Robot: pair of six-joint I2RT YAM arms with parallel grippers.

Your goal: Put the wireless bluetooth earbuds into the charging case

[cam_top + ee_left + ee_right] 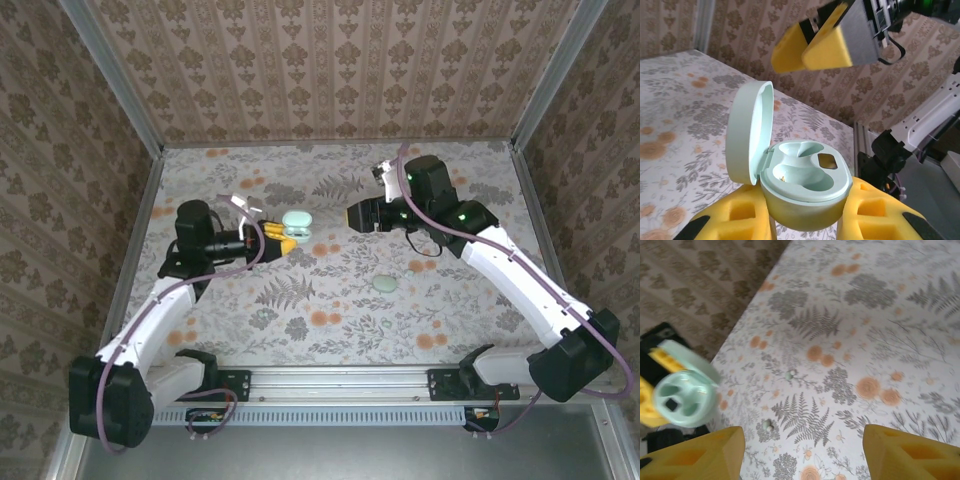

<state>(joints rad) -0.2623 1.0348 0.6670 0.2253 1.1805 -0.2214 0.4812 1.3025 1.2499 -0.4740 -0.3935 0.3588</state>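
Earbuds (pixel 790 374) lie loose beside the charging case (pixel 807 175), which the left gripper (pixel 805 217) clamps lid-open; the right gripper (pixel 802 452), jaws apart and empty, faces them.

The charging case (pixel 807 200) sits between the left gripper (pixel 284 238) fingers, its lid (pixel 747 132) upright on their left. The right gripper (pixel 802 450) hangs above and beyond it, apart. Ahead of the right gripper's spread fingers, two earbuds (pixel 789 374) lie on the table (pixel 890 315), with the case to their left.
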